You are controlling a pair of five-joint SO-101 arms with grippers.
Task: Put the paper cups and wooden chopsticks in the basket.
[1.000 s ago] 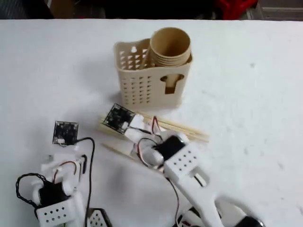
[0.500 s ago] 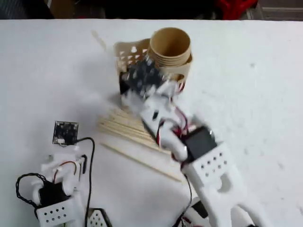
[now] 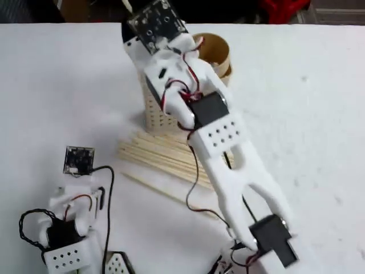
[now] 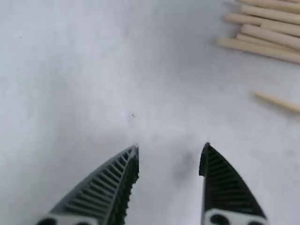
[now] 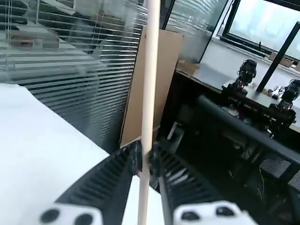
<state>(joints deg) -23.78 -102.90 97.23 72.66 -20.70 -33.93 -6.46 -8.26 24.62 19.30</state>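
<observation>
My right gripper [image 5: 146,152] is shut on one wooden chopstick [image 5: 150,70], which stands upright between the fingers. In the high view the right arm [image 3: 197,108] stretches over the cream slotted basket [image 3: 154,114], its wrist above the basket's far left corner. A stack of paper cups [image 3: 217,51] sits in the basket, partly hidden by the arm. Several chopsticks [image 3: 159,151] lie in a pile on the table in front of the basket. My left gripper [image 4: 168,147] hangs open just above bare table, with the pile's ends [image 4: 262,33] a short way off.
One stray chopstick [image 3: 165,194] lies apart from the pile, nearer the front; its end [image 4: 279,101] shows in the left wrist view. The left arm [image 3: 71,217] rests at the front left. The white table [image 3: 308,103] spreads wide to the right.
The right arm rose from the pile with a chopstick and swung up and back over the basket. The left arm stayed still.
</observation>
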